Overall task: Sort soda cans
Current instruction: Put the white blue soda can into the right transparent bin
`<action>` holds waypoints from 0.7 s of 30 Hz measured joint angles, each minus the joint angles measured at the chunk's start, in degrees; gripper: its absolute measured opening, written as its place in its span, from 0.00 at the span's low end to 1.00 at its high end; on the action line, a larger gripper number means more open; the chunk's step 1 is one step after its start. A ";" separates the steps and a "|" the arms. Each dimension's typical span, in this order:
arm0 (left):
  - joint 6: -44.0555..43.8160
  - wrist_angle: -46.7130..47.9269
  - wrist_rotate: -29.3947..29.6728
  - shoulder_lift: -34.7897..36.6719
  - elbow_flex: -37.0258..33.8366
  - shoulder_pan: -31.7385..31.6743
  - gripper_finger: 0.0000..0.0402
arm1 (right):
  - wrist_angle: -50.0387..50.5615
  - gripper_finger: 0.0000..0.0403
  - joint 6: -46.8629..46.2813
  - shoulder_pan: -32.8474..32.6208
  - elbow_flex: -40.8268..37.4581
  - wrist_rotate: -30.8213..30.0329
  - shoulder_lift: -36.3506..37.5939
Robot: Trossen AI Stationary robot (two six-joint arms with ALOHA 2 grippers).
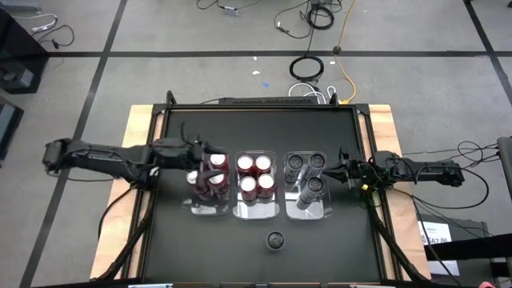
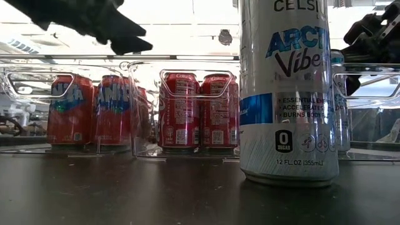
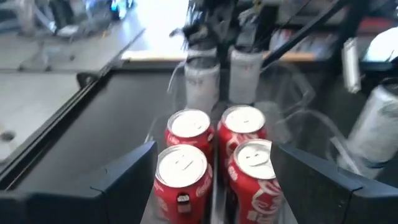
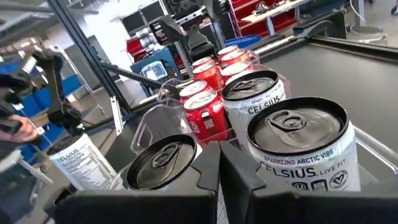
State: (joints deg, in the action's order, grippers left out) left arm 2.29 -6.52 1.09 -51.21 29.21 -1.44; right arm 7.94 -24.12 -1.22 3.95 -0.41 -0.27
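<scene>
Three clear bins stand side by side mid-table. The left bin (image 1: 210, 206) and the middle bin (image 1: 256, 210) hold upright red soda cans (image 1: 256, 174). In the right bin (image 1: 307, 212) are grey cans (image 1: 306, 172). One more grey-and-white can (image 1: 275, 239) stands alone on the table near the front edge. My left gripper (image 1: 204, 172) hovers open over the left bin, pointing toward the table's right; red cans (image 3: 186, 165) show between its fingers without touching them. My right gripper (image 1: 342, 170) is shut just right of the right bin, facing the grey cans (image 4: 298, 140).
The dark tabletop has a raised frame (image 1: 264, 106) along its far edge and wooden strips at both sides. Bare table lies in front of the bins around the lone can (image 2: 289, 94) and behind the bins. Cables lie on the floor beyond the table.
</scene>
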 joint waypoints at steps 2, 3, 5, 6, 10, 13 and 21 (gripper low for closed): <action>-0.01 -3.52 -3.46 3.76 -3.62 -1.77 0.80 | 0.00 0.01 -1.18 0.00 0.00 -0.15 -0.02; -0.03 -5.50 -5.18 5.49 -5.48 -2.46 0.80 | -0.02 0.01 -1.84 -0.02 0.00 -0.63 0.00; -0.45 -7.93 -7.72 8.54 -8.67 -3.44 0.80 | -0.13 0.01 -2.96 -0.02 0.00 -2.21 -0.02; -1.08 -8.13 -8.21 9.86 -10.01 -3.67 0.80 | -0.23 0.01 -3.63 -0.02 0.00 -3.03 0.00; -6.51 -7.02 -8.15 14.26 -14.14 -3.95 0.80 | -0.49 0.01 -6.29 -0.02 0.00 -4.00 0.00; -7.87 -7.01 -8.14 17.36 -16.67 -3.42 0.80 | -2.06 0.01 -6.64 -0.06 0.00 -1.51 -0.10; -6.45 -6.28 -8.05 26.70 -23.59 -2.66 0.80 | -8.35 0.01 -5.42 -0.83 0.00 -1.37 -4.04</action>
State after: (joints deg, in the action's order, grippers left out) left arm -4.16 -12.79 -6.96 -24.52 5.62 -4.10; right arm -0.40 -29.54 -2.04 3.95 -1.78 -4.31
